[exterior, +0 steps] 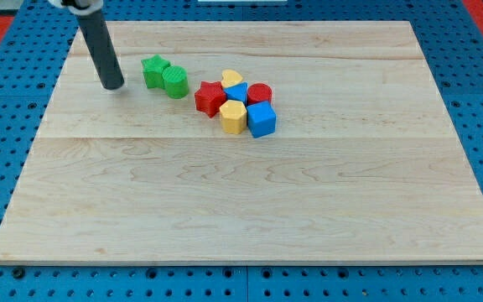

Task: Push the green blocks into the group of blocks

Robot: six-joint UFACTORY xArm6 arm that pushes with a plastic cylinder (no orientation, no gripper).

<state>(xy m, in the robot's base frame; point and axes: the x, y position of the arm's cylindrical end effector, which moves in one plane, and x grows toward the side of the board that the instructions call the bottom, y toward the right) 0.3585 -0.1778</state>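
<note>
A: How far along is the task?

B: Not finished. The two green blocks point(164, 76), touching each other, are seen far left on the tabletop point(225, 201), near the group point(237, 101) but apart from it. One looks star-shaped, one round.

A: And the claw?

B: None is fitted, so no state can be told. My tip point(114, 85) is placed just left of the greens.

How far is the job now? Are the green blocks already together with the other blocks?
Done: the two green blocks, a star-like one and a round one, touch each other. The group of red, yellow and blue blocks is tightly packed. In hand: my tip stands to the view's left of the green blocks, apart from them. Left: a small gap separates the round green block from the red star, so the pair needs pushing toward the view's right.
</note>
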